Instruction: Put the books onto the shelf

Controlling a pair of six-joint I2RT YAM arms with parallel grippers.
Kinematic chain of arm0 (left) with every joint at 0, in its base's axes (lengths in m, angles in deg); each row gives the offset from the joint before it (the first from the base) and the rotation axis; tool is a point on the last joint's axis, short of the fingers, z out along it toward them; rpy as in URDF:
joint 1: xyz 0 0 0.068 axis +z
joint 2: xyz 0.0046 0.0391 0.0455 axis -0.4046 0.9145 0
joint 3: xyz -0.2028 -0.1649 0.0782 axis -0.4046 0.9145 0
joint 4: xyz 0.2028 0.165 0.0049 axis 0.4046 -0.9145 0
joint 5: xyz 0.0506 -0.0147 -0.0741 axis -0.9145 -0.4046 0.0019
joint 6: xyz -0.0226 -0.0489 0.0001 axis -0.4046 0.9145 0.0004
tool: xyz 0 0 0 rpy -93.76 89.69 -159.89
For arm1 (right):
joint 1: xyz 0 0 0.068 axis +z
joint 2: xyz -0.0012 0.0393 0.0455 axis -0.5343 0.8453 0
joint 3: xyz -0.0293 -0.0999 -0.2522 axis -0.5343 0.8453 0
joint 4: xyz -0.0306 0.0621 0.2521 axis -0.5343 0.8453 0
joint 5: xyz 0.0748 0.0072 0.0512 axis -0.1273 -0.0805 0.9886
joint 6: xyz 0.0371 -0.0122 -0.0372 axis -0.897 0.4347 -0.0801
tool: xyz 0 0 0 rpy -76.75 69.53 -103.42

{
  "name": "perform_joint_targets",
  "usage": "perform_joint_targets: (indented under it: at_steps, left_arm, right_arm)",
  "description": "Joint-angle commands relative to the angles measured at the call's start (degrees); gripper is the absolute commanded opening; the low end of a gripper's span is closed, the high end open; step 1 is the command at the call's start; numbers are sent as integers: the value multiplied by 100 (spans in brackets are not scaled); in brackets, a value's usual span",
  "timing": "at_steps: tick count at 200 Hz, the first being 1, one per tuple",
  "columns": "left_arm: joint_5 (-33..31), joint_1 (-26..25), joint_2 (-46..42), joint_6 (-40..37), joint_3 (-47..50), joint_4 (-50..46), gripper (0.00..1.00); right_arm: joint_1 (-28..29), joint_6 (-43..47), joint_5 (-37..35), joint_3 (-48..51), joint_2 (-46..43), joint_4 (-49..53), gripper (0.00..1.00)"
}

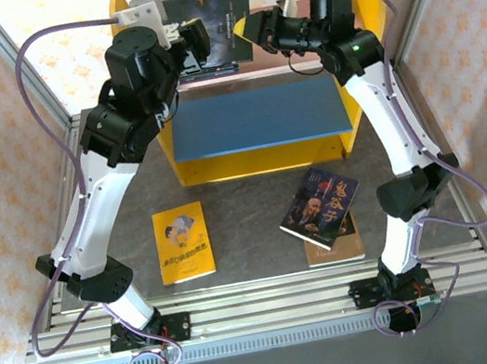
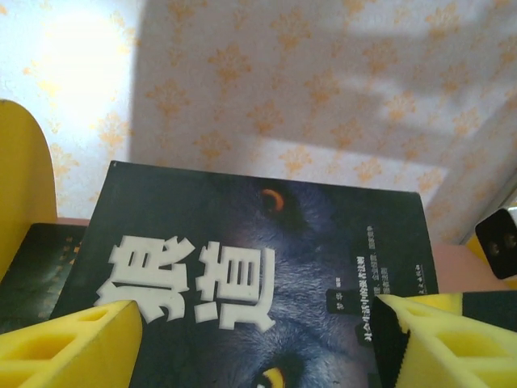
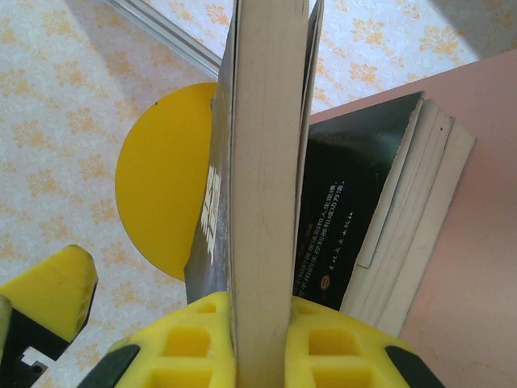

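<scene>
One dark book (image 2: 266, 259) is upright over the shelf (image 1: 256, 118): right end effector (image 3: 258, 356) clamps its edge, left end effector (image 2: 250, 339) released. Seat it squarely before unclamping.

Yellow-sided shelf (image 1: 263, 158) with blue board (image 1: 255, 116), yellow book (image 1: 183, 243), dark wolf-eyed book (image 2: 266, 267), cream wallpaper (image 2: 323, 81) with orange flowers
</scene>
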Motion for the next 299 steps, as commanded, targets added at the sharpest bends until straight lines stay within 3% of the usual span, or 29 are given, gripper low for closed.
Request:
perform_joint_targets:
  at_steps: [1, 181, 299]
  left_arm:
    - [222, 100, 10, -193, -200, -244, 74]
    - [387, 393, 308, -387, -262, -552, 75]
    - [388, 400, 247, -367, -244, -581, 76]
  right_arm:
    - [20, 78, 228, -343, -12, -352, 2]
    - [224, -63, 580, -1563, 994, 6, 3]
    - [225, 175, 697, -1729, 1004, 368, 4]
